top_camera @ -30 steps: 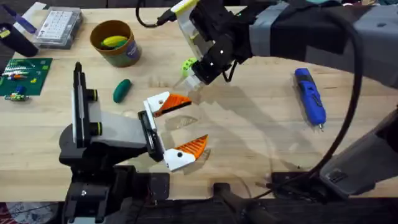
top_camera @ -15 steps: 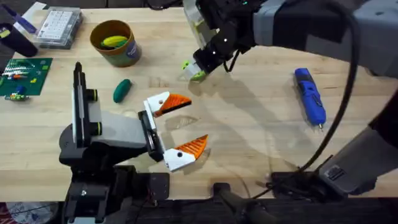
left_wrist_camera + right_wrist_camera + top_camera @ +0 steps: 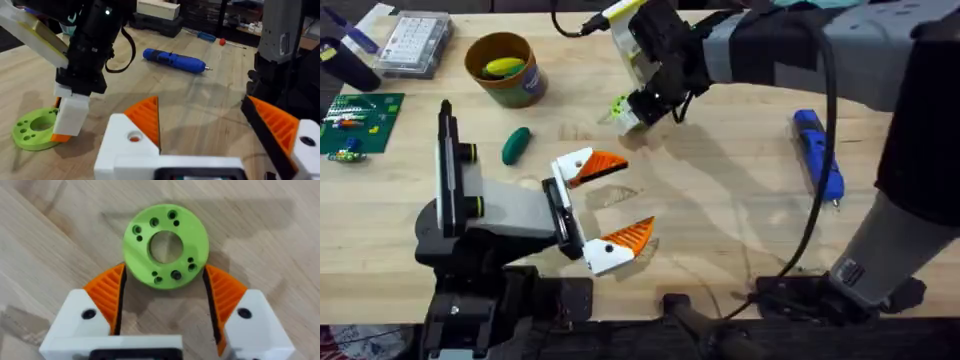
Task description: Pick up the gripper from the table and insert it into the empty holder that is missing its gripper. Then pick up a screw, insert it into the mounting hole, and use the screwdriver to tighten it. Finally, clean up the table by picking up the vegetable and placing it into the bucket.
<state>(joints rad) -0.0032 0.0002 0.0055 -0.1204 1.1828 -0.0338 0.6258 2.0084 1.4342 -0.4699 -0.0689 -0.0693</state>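
Since earlier, our right gripper [image 3: 162, 297] dropped over the green ring [image 3: 165, 245], fingers open; closing off-centre could flick it away. Left gripper [image 3: 608, 205] open beside.

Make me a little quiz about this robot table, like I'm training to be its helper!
1. True or false: the vegetable already lies in the bucket.
2. Which thing sits between the fingers of the right gripper? A the vegetable, B the lime-green ring, C the bucket.
3. Fill in the gap: the fingers of the left gripper stand ____.

Key: 1 false, it lies on the table beside the bucket. 2 B. 3 open.
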